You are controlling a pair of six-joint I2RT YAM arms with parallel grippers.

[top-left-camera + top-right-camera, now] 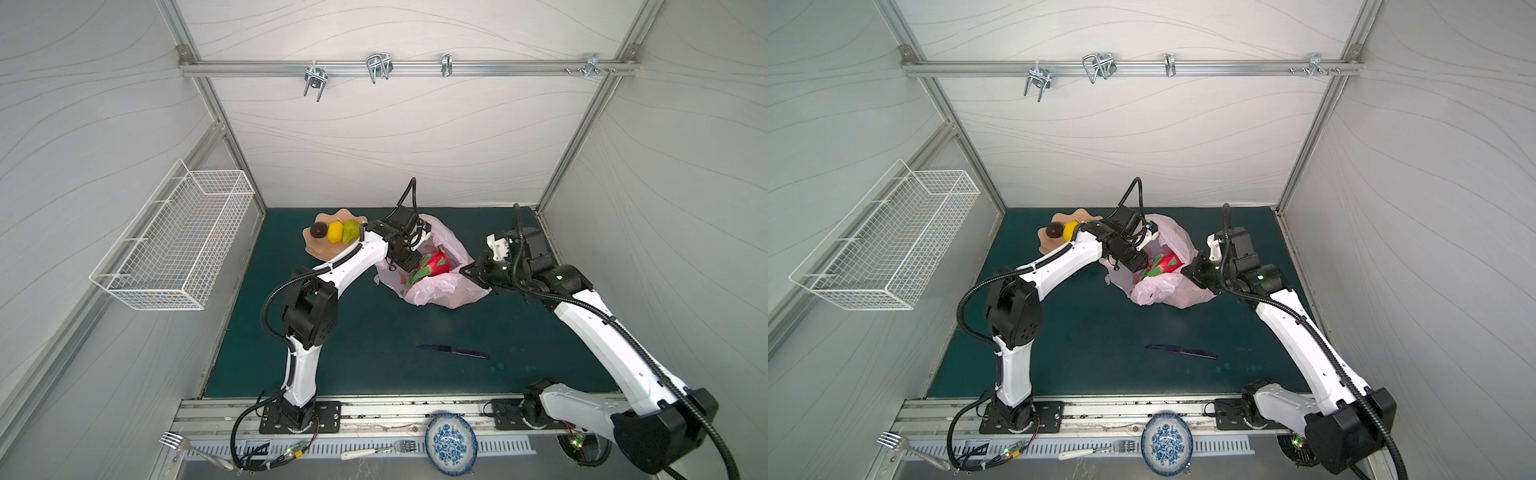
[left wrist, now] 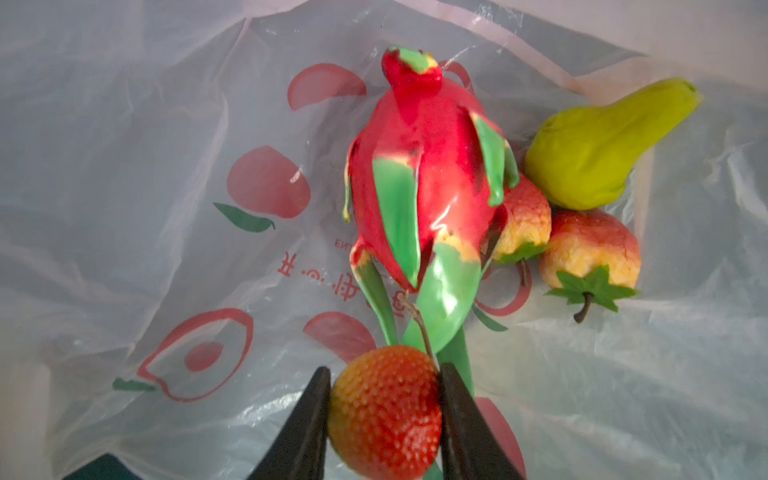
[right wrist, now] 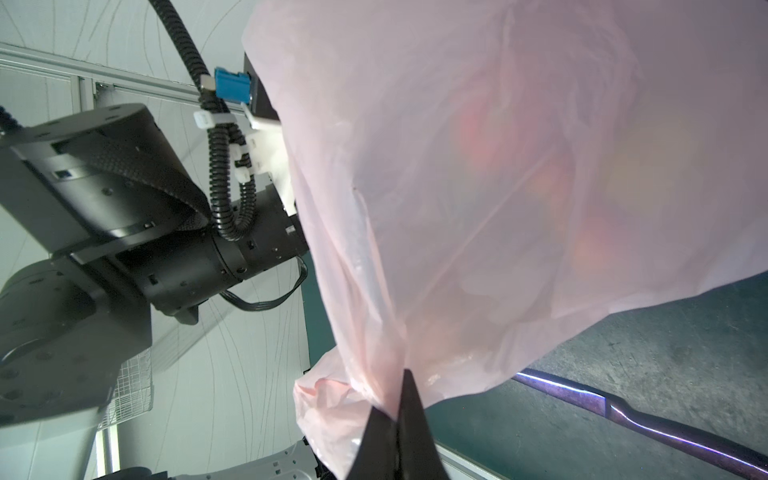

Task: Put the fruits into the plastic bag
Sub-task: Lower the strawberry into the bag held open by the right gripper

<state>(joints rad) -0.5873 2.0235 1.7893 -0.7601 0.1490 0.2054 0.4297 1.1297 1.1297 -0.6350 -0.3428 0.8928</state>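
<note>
Over the far middle of the counter (image 1: 374, 332), my left arm folds down into the mouth of the plastic bag (image 1: 440, 291). My left gripper (image 2: 384, 368) clasps a pimpled strawberry (image 2: 384, 409) near the glossy, green-scaled dragon fruit (image 2: 419, 174) and a matte green pear (image 2: 590, 158) lying inside. My right arm reaches in high, right gripper (image 3: 399, 401) clenched on the bag's thin, crinkled rim. Through that film the fruits are only blurred red and yellow glows. From above, my left wrist hides what it holds. A lemon (image 1: 333, 232) sits in the scalloped bowl (image 1: 320, 249).
</note>
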